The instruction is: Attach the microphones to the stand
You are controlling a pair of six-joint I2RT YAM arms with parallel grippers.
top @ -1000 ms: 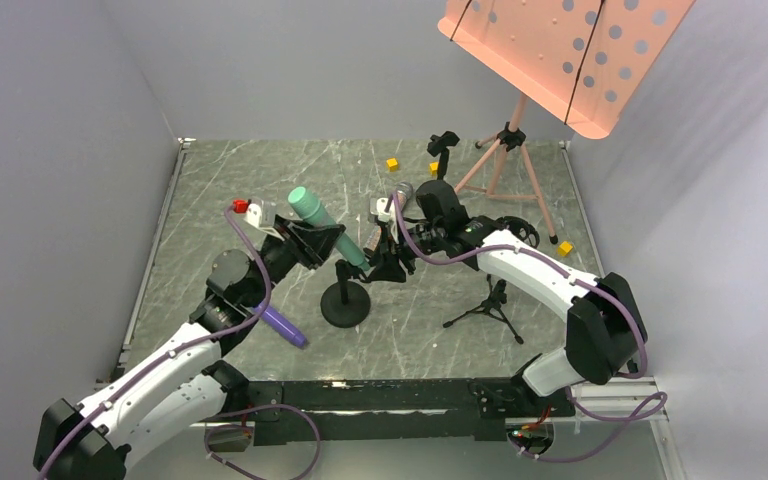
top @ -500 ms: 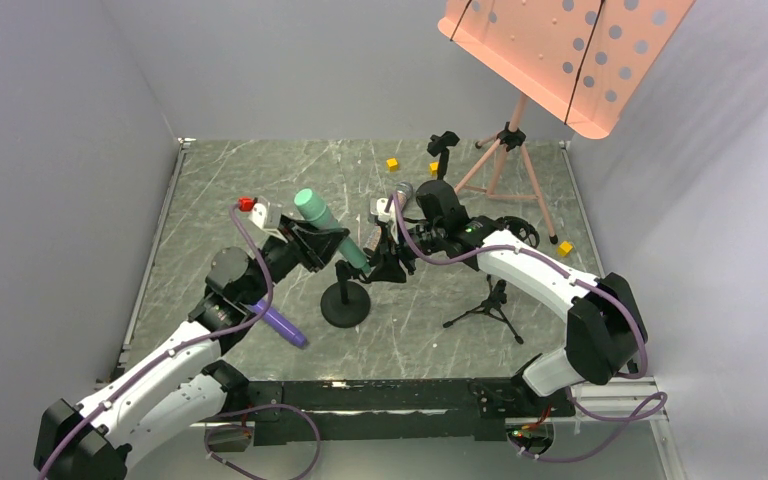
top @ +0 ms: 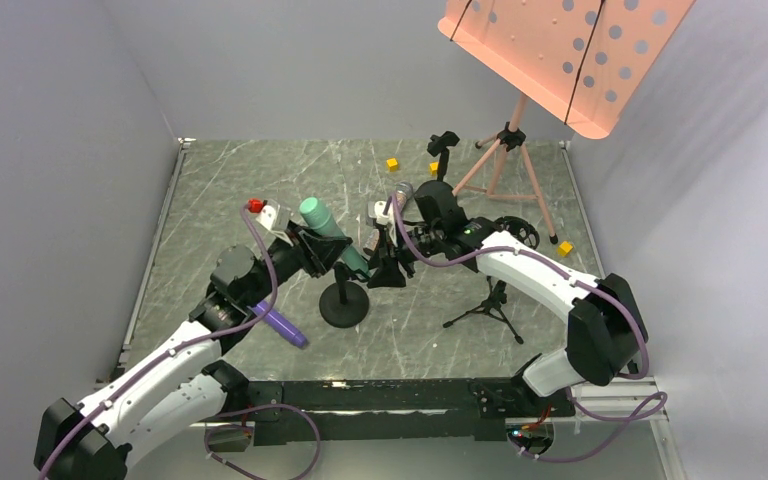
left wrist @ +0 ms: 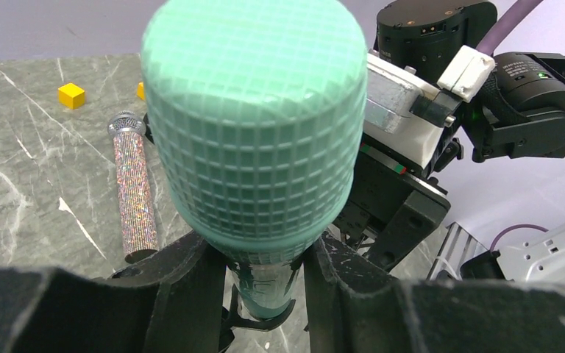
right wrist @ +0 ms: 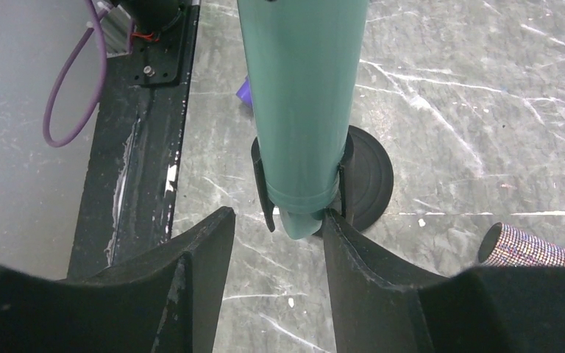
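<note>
Tabletop (top: pixel 260 180): grey marbled slab. We list close grey walls on its left, back and right, and a metal rail along its left edge.

Teal-green microphone (top: pixel 328 232): tilted, mesh head up and to the left. Its tail sits in the clip (right wrist: pixel 263 184) of the round-base stand (top: pixel 345 305), near the middle of the slab.

Left hand (left wrist: pixel 261 294): clenched on the teal-green microphone just under its head, one finger on each side.

Right hand (right wrist: pixel 276 220): released, grasping nothing. Its fingers straddle the microphone's tail and the clip, and we see bare marble between one finger and the clip.

Purple microphone (top: pixel 282 323): lying flat near the front, partly under the left arm, near the stand's base but apart from it.

Glittery microphone (left wrist: pixel 134 191): lying flat behind the right hand, well apart from the stand.

Tripod stand (top: pixel 487 305): small and black, under the right forearm. Marble shows between it and the round base.

Second black stand (top: pixel 444 150): at the back, beside the legs of the pink music stand (top: pixel 560 60).

Yellow cubes: we count two near the back edge (top: pixel 392 164) and one by the right edge (top: pixel 565 248).
</note>
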